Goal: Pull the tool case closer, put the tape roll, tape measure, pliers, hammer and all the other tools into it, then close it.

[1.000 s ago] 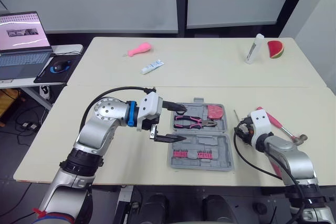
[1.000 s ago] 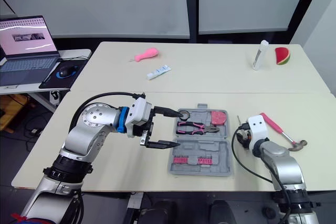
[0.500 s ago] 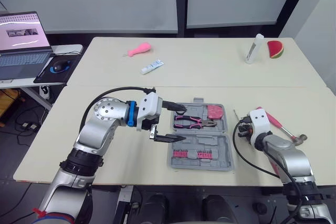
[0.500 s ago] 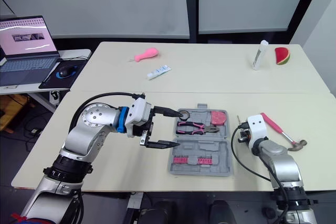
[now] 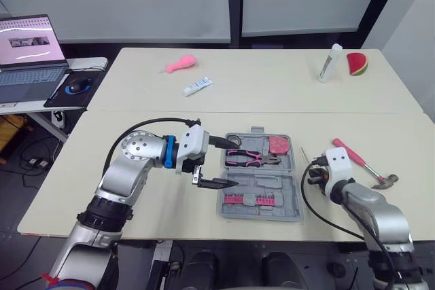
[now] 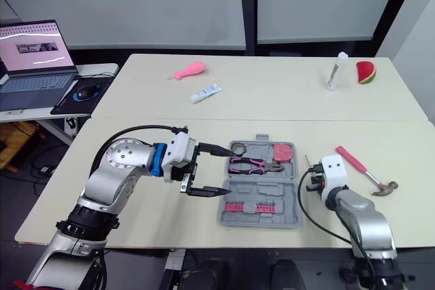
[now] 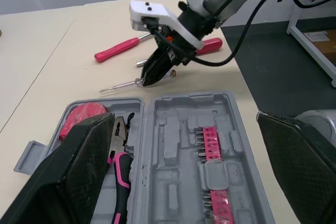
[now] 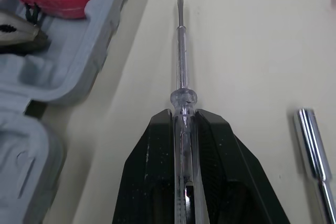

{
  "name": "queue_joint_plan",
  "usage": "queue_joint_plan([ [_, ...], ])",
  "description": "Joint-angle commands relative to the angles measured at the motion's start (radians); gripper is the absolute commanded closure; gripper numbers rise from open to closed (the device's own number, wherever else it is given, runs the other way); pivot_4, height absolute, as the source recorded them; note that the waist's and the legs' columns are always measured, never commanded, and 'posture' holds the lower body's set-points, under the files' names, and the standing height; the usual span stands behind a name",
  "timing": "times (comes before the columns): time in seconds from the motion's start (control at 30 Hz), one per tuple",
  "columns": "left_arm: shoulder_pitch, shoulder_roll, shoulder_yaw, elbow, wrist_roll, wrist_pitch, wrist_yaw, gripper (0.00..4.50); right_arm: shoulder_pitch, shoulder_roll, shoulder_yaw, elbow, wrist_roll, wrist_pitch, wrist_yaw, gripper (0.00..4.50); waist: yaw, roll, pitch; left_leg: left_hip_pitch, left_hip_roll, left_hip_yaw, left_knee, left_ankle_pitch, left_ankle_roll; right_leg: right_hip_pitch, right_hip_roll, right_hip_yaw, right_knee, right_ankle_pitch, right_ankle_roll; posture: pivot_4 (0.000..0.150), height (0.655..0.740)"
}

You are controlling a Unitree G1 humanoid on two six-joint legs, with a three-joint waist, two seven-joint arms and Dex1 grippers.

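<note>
Operator: Step in hand?

Me: Loading, I judge. The tool case [image 5: 259, 178] lies open and flat. My right gripper [image 8: 184, 116] is pinching the screwdriver [image 8: 180, 66] by its clear handle, just off the case's right edge. Whether it rests on the table [image 5: 177, 210] or hangs above it, I cannot tell.

Operator: And your left?

Me: My left gripper [image 5: 235, 163] hovers at the case's left edge, fingers spread wide, gripping nothing.

Operator: Next move?

Me: I'd carry the screwdriver over the case's right wall and lay it in a free slot, lined up lengthwise before I let go (a long thin shaft that lands crosswise could sit proud and stop the lid shutting). After that, the hammer.

Operator: Count for me.

Me: 1 case, 2 halves. Inside it there is 1 pair of pliers [image 5: 250, 158] in the far half. There is 1 pink round thing [image 5: 278, 144] in the far right corner, tape roll or tape measure, I cannot tell which. There is also 1 strip of pink bits [image 5: 248, 200] in the near half. Outside it are 1 screwdriver in my fingers, and 1 hammer [image 5: 362, 163] and 1 pink-handled socket driver on the table, right of the case and apart from it. So I see at least 3 tools left to stow, then the lid to close.
</note>
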Motion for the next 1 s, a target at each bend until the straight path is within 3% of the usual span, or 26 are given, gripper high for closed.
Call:
queue_joint_plan([
  [0.03,0.015,0.014,-0.007,-0.078,-0.020,0.011,0.000,0.00,0.071,0.014,-0.039,-0.161,0.021,0.061,-0.026,4.13,0.000,0.000,0.000,0.000,0.000,0.000,0.000,0.000,0.000,0.000,0.000,0.000,0.000,0.000,0.000,0.150,0.7400],
  [0.2,0.019,0.018,-0.011,-0.101,-0.025,0.040,-0.007,0.00,0.171,0.064,-0.062,-0.261,0.029,0.120,-0.062,4.13,-0.001,0.001,0.000,0.001,0.000,0.000,0.000,-0.002,0.004,0.000,0.000,0.000,0.000,0.000,0.000,0.150,0.7400],
  [0.43,-0.003,0.012,-0.028,-0.092,-0.028,0.049,-0.013,0.00,0.193,0.110,-0.053,-0.257,0.043,0.135,-0.082,4.13,-0.001,0.001,0.000,0.001,0.000,0.000,0.000,-0.002,0.004,0.000,0.001,0.000,0.000,0.000,0.000,0.150,0.7400],
  [0.47,-0.005,0.012,-0.029,-0.088,-0.028,0.047,-0.015,0.00,0.188,0.114,-0.055,-0.256,0.046,0.138,-0.083,3.40,-0.001,0.001,0.000,0.001,0.000,0.000,0.000,-0.002,0.004,0.000,0.001,0.000,0.000,0.000,0.000,0.150,0.7400],
  [0.67,0.000,0.012,-0.031,-0.089,-0.029,0.041,-0.010,0.00,0.170,0.050,-0.104,-0.345,0.094,0.218,-0.035,2.23,0.000,0.001,0.000,0.001,0.000,0.000,0.000,-0.002,0.004,0.000,0.001,0.000,0.000,0.000,0.000,0.150,0.7400],
  [0.77,0.009,0.005,-0.034,-0.088,-0.026,0.035,-0.001,0.00,0.172,-0.086,-0.108,-0.435,0.138,0.261,0.050,1.62,0.000,0.001,0.000,0.001,0.000,0.000,0.000,-0.002,0.004,0.000,0.000,0.000,0.000,0.000,0.000,0.150,0.7400],
  [0.87,0.021,0.004,-0.035,-0.088,-0.024,0.024,0.003,0.00,0.143,-0.310,-0.090,-0.463,0.183,0.218,0.208,0.91,-0.001,0.001,0.000,0.001,0.000,0.000,0.000,-0.002,0.004,0.001,0.001,0.000,0.000,0.000,0.000,0.150,0.7400],
  [0.97,0.031,0.003,-0.037,-0.087,-0.020,0.009,0.001,0.00,0.130,-0.658,0.041,-0.392,0.102,-0.116,0.523,0.04,-0.001,0.001,0.000,0.001,0.000,0.001,0.000,-0.003,0.004,0.002,0.001,0.000,-0.001,0.000,0.000,0.150,0.7400],
  [1.0,0.036,0.001,-0.041,-0.086,-0.015,-0.003,-0.001,0.00,0.113,-0.759,0.113,-0.324,0.020,-0.325,0.623,0.04,-0.001,0.001,0.000,0.001,0.000,0.001,0.000,-0.003,0.004,0.002,0.001,-0.001,-0.001,0.000,0.000,0.150,0.7400],
])
